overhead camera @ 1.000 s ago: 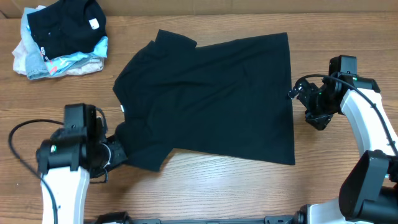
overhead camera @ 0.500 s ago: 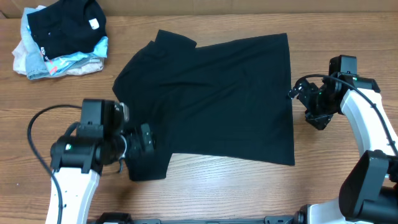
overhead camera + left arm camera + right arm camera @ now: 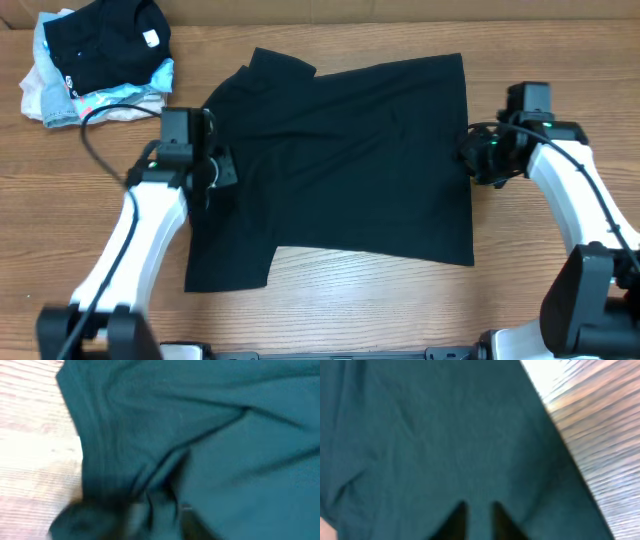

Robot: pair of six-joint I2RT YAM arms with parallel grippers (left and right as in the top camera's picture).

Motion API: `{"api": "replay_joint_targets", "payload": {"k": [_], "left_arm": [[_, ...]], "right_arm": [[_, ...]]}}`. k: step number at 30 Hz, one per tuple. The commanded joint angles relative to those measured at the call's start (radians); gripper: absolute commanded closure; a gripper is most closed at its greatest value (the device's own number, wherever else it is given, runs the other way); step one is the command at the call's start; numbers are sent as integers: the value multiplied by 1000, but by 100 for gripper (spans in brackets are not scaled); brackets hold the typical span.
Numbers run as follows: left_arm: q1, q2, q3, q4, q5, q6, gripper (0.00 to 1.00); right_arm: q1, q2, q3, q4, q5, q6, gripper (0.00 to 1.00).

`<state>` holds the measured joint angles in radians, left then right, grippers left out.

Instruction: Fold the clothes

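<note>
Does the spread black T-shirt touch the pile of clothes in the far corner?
Apart. The overhead view shows a strip of bare table between the T-shirt and the pile.

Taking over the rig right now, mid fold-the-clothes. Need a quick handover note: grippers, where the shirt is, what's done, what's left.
Left gripper: shut at the collar end of the black T-shirt. Fabric lies below its fingers in the wrist view, so it isn't pinched.
Right gripper: at the hem edge opposite, fingers close together over fabric. Grip not confirmed.
Shirt: spread flat on the wooden table, sleeves out. Pile of other garments at the far left corner.
Done: shirt laid out, no fold yet.
Left: every fold. Likely next move is to lift both ends and fold across.
</note>
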<state>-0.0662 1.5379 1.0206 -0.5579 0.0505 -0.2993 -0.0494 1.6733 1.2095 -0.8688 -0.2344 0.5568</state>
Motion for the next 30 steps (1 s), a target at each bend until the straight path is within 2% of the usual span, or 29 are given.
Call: {"api": "replay_joint_targets", "payload": {"k": [1, 8, 15, 22, 30], "left_arm": [[-3, 88, 14, 48, -27, 24, 96], [35, 219, 15, 117, -25, 27, 96], [121, 301, 14, 36, -26, 3, 96], [220, 306, 14, -32, -26, -23, 96], [238, 306, 18, -63, -70, -15, 96]], "right_arm": [[45, -13, 1, 1, 128, 48, 91], [85, 87, 1, 43, 144, 50, 94], [86, 211, 1, 41, 124, 50, 96], [86, 271, 1, 13, 146, 50, 96], [33, 314, 6, -44, 156, 69, 96]]}}
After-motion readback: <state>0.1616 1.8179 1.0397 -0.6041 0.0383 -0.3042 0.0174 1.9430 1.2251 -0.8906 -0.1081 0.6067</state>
